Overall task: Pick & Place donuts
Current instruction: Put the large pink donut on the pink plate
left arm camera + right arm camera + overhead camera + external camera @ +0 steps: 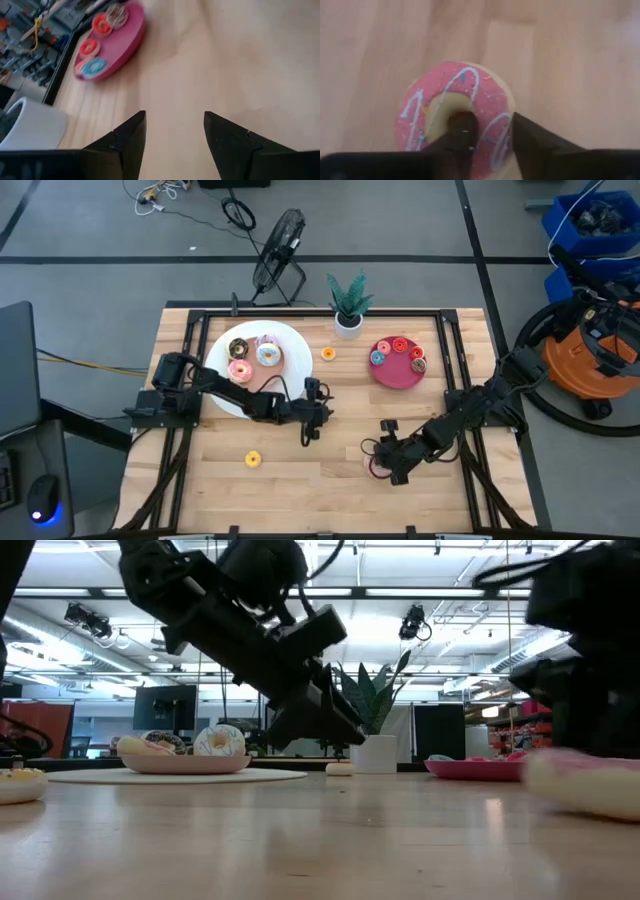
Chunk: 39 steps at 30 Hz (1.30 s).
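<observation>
Your wooden table (300, 470) sat on grey floor, a fan (278, 250) and potted plant (349, 305) at its far edge. The white plate (292, 340) held four donuts (268, 356); the magenta dish (398, 376) held small rings. Your right gripper (487, 135) straddled the pink donut (455, 112), one finger in its hole. Your left gripper (175, 135) hung open mid-table.

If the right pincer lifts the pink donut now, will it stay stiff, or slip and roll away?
The pink donut is held in the right pincer, so it will probably not roll. The right pincer has one finger through the hole and one outside, across the ring; that grip likely resists slipping. It looks small and probably light; whether it is stiff or squashy, I cannot tell.
</observation>
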Tool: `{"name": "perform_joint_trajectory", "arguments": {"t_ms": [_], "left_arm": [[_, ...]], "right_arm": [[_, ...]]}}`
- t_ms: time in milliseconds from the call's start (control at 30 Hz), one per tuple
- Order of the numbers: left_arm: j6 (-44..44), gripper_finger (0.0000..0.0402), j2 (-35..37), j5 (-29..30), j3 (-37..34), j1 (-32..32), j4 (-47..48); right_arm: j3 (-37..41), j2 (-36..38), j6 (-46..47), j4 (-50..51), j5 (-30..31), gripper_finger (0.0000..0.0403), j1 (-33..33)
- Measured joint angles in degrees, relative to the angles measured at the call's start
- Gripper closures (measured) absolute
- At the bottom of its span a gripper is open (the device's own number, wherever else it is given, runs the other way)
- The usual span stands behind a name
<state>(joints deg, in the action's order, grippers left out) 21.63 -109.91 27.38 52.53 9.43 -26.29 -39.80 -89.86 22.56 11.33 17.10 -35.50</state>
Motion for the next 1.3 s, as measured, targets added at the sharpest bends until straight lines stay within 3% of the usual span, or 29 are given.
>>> {"name": "perform_joint_trajectory", "arguments": {"t_ms": [67, 167, 300, 400, 733, 1067, 1300], "left_arm": [[-1.31, 0.0197, 0.00, -0.02, 0.00, 1.65, -1.43], [-5.03, 0.0198, 0.00, -0.12, 0.01, 3.84, -4.95], [-8.23, 0.0198, 0.01, -0.14, 0.00, 6.20, -11.61], [-10.27, 0.0198, 0.07, -0.20, 0.02, 7.03, -15.19], [-21.00, 0.0198, 0.07, -0.31, 0.02, 3.12, -21.42], [-25.79, 0.0200, 0.07, -10.25, 0.02, -1.21, -23.49], [-27.08, 0.0243, 0.07, -12.90, 0.02, -1.94, -23.23]], "right_arm": [[-0.73, -0.02, -0.68, -0.15, 5.72, 0.0333, 0.04], [-1.10, -0.02, 0.03, -1.94, 20.10, 0.0385, -0.33], [-1.10, -0.02, 5.95, -2.16, 38.06, 0.0370, -0.24], [-1.10, -0.02, 7.19, -2.52, 44.74, 0.0360, 0.41], [-1.10, -0.02, 4.61, -4.70, 53.82, 0.0381, 2.19], [-1.10, -0.02, -3.27, -9.48, 54.03, 0.0372, 2.71], [-1.10, -0.02, -8.15, -13.12, 54.05, 0.0371, 2.69]]}}
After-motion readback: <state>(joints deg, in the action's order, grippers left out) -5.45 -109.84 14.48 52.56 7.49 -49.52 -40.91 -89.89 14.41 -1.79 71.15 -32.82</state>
